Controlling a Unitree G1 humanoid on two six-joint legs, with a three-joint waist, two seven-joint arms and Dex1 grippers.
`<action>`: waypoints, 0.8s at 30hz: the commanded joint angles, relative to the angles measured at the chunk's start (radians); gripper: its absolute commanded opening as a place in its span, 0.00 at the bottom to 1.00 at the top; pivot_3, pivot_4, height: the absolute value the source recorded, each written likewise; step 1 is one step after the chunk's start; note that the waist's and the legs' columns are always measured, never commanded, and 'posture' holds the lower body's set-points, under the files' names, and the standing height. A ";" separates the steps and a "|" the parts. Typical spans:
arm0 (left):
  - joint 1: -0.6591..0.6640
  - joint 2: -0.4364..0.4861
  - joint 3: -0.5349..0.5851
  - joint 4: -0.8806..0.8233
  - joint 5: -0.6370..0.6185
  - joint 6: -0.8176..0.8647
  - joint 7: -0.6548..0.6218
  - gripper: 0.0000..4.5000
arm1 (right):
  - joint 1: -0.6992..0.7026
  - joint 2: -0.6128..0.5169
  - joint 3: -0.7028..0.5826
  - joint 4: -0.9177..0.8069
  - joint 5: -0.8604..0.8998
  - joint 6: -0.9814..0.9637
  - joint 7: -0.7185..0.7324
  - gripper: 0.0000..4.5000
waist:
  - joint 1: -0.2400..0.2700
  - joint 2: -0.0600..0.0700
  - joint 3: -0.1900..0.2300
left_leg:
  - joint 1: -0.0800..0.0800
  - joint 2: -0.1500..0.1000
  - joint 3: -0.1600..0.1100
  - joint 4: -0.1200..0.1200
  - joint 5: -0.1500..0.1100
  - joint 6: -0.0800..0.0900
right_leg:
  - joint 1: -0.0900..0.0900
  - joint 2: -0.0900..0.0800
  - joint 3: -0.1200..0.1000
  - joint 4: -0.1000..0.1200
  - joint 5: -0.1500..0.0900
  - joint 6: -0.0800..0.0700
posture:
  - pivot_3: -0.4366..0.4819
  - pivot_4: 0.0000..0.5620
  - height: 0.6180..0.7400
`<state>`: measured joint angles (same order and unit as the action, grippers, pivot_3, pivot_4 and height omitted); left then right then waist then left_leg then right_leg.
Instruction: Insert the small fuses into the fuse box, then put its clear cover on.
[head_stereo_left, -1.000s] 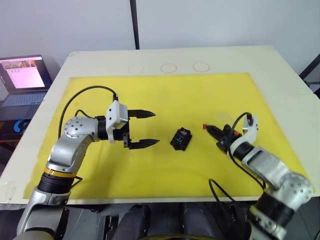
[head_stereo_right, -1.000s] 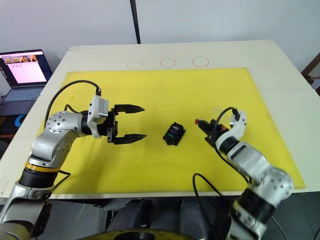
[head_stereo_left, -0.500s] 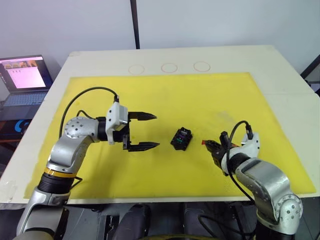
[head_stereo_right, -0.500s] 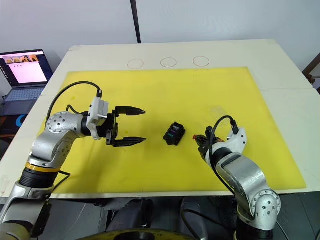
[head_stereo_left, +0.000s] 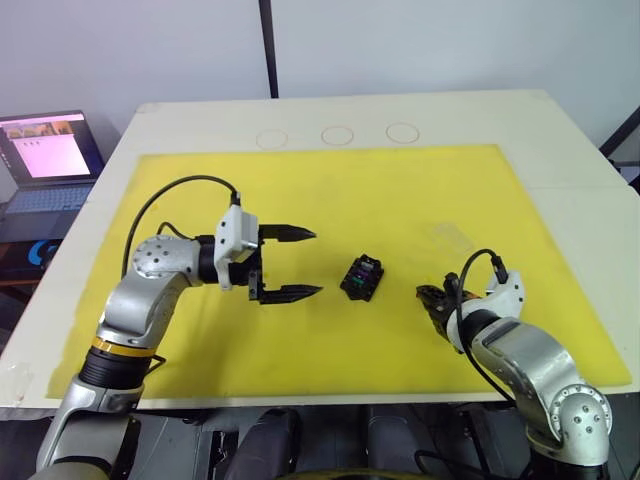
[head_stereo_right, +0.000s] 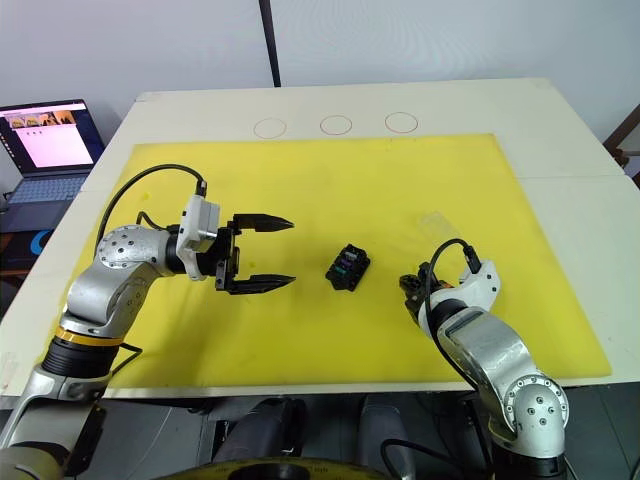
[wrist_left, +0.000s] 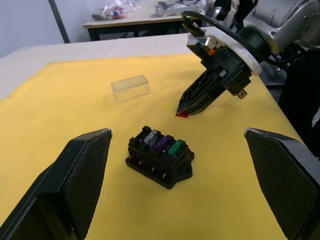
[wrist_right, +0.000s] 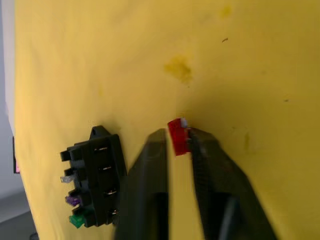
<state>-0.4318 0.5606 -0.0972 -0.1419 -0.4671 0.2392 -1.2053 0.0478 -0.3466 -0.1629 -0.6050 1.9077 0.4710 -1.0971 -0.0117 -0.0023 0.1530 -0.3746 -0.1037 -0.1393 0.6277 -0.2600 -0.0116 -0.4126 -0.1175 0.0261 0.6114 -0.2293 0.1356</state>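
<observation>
Head camera, left eye: a yellow mat covers most of a pale counter. The black fuse box sits near the mat's middle. The left gripper hovers just left of it, fingers spread wide and empty. The right gripper sits low over the mat to the box's right, apart from it. The clear cover lies farther right and a little farther away. Three drawn circles mark the counter's far edge, and an open laptop stands off to the far left; its screen text cannot be read.

Left wrist camera: the fuse box carries a clear-grey, a purple and a green fuse in its top row. Beyond it, the right gripper points down at the mat with the red fuse at its tip. The clear cover rests upright on the mat behind.

Right wrist camera: the right gripper's fingers are slightly open around the red fuse on the mat, beside the fuse box but not touching it. No brand or label is legible anywhere.
</observation>
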 joint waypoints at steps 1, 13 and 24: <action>-0.002 0.002 0.010 -0.033 -0.010 -0.001 0.008 1.00 | -0.022 -0.038 0.009 -0.040 0.058 -0.021 -0.027 0.45 | 0.000 0.000 0.000 | 0.000 0.000 0.000 0.000 0.000 0.000 | 0.000 0.000 0.000 0.000 -0.001 -0.001 | 0.48 0.27 1.00; 0.003 -0.019 -0.001 -0.025 -0.001 -0.018 0.025 1.00 | -0.090 -0.171 0.032 -0.131 0.065 0.074 0.102 1.00 | 0.001 0.000 0.000 | 0.000 0.000 0.000 0.000 0.000 0.000 | 0.000 0.000 0.000 0.000 -0.002 -0.002 | 0.48 0.27 1.00; 0.007 -0.043 -0.008 0.001 0.013 -0.052 0.022 1.00 | -0.504 -0.941 0.043 0.568 0.065 0.909 1.233 1.00 | 0.003 0.003 0.013 | -0.002 0.008 0.001 0.001 -0.005 0.009 | 0.006 0.006 -0.006 -0.014 0.000 -0.003 | 0.48 0.27 1.00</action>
<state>-0.4087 0.5155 -0.1137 -0.1346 -0.4532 0.2069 -1.1807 -0.4239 -1.2747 -0.1374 -0.0591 1.9584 1.3511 0.0895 -0.0088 0.0010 0.1665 -0.3771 -0.0954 -0.1375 0.6286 -0.2654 -0.0022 -0.4080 -0.1121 0.0202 0.5975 -0.2292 0.1330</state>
